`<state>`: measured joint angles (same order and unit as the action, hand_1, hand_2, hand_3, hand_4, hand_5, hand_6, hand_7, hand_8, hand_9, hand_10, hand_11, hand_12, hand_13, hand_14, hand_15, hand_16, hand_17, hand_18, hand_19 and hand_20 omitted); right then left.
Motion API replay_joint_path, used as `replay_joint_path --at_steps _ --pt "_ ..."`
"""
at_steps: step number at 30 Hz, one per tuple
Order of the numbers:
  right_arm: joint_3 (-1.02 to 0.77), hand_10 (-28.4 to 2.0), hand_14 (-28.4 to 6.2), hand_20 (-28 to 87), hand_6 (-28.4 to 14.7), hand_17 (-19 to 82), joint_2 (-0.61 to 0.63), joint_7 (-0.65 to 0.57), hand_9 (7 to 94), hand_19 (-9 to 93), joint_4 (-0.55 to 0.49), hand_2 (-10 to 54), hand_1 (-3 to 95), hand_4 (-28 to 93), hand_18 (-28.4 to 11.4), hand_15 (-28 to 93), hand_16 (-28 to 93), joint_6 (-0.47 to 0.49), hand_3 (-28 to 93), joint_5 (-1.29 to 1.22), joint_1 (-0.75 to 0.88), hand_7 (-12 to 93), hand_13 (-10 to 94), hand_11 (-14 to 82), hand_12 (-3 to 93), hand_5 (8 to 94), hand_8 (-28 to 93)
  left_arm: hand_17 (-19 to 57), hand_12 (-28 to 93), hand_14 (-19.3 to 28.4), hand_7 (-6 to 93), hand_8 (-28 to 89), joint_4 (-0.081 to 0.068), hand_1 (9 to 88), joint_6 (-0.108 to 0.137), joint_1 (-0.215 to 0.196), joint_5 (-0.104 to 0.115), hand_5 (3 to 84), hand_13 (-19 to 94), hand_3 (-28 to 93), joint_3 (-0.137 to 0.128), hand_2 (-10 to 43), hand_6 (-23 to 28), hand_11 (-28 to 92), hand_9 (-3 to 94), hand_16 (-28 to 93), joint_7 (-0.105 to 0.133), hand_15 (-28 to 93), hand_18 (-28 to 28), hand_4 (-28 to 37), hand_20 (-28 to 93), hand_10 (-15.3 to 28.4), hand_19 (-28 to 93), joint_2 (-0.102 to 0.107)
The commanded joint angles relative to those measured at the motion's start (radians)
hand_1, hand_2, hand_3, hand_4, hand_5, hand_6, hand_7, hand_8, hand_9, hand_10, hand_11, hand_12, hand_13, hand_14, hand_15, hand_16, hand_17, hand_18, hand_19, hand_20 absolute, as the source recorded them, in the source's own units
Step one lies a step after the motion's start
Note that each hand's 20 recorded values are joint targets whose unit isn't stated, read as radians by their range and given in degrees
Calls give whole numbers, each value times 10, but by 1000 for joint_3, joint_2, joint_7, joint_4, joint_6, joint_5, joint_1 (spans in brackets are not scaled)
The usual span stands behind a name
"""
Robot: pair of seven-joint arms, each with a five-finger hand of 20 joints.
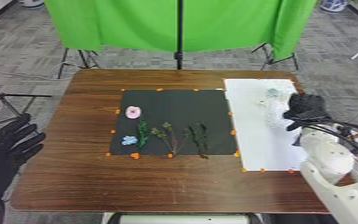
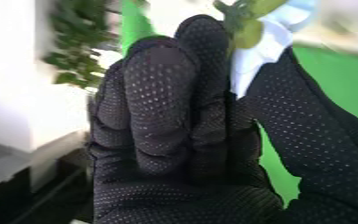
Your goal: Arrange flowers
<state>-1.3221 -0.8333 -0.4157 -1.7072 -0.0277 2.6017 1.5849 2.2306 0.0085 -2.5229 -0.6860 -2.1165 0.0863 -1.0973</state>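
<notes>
The right hand [image 1: 306, 106], at the desk's [image 1: 78, 185] right edge near the far corner, has its fingers and thumb pinching a white and pale-blue petal-like flower piece [image 2: 249, 62] with yellow-green leaves, beside a clear, textured vase-like shape [image 1: 276, 112] on a white rectangular sheet [image 1: 260, 155]. Left of that sheet, a black rectangular mat [image 1: 165, 100] carries a pink oval flower [image 1: 134, 112], a small blue flower [image 1: 129, 140], a leafy green stem [image 1: 143, 131] and some thin greenish sprigs [image 1: 170, 136]. By the desk's left edge, the left hand's [image 1: 7, 147] fingers are extended and released.
</notes>
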Motion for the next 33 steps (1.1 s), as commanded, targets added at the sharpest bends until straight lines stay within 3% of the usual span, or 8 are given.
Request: replay_joint_path --at_steps 1,8,16,28,33 --pt "108 -13 -7 382 20 332 -107 169 918 787 -196 -95 474 -283 -171 516 276 -9 856 -201 -87 421 860 205 457 759 -114 -103 156 138 227 -112 -4 240 -2 1 3 286 208 695 6 -54 6 207 226 9 -23 297 232 -281 62 98 445 10" --pt "278 -18 -6 387 16 334 -227 254 922 789 -172 -95 475 -283 -171 513 285 127 856 -187 -251 402 863 201 464 770 -105 -103 156 137 227 -113 -8 239 -3 15 3 286 209 696 15 -54 6 208 227 9 -41 297 231 -282 62 98 445 16" --pt "402 -20 -6 390 14 332 -373 266 920 788 -104 -95 474 -283 -171 513 297 275 859 -181 -351 399 860 199 467 770 -100 -103 155 138 229 -112 -12 239 -6 24 3 287 210 695 21 -55 6 207 227 9 -48 298 232 -282 61 99 445 21" --pt "514 -19 -6 392 13 326 -478 236 914 788 12 -95 475 -283 -171 517 310 320 857 -121 -391 401 851 199 476 764 -96 -103 156 137 229 -113 -23 240 -10 54 1 286 210 695 37 -55 5 206 227 10 -69 298 232 -281 61 99 445 35" --pt "545 -20 -7 393 13 321 -486 229 907 787 75 -95 477 -283 -168 520 316 252 851 -78 -406 407 843 197 482 758 -102 -103 157 137 229 -113 -25 241 -16 63 -2 285 210 695 44 -55 5 207 227 10 -74 299 231 -282 61 98 445 35"
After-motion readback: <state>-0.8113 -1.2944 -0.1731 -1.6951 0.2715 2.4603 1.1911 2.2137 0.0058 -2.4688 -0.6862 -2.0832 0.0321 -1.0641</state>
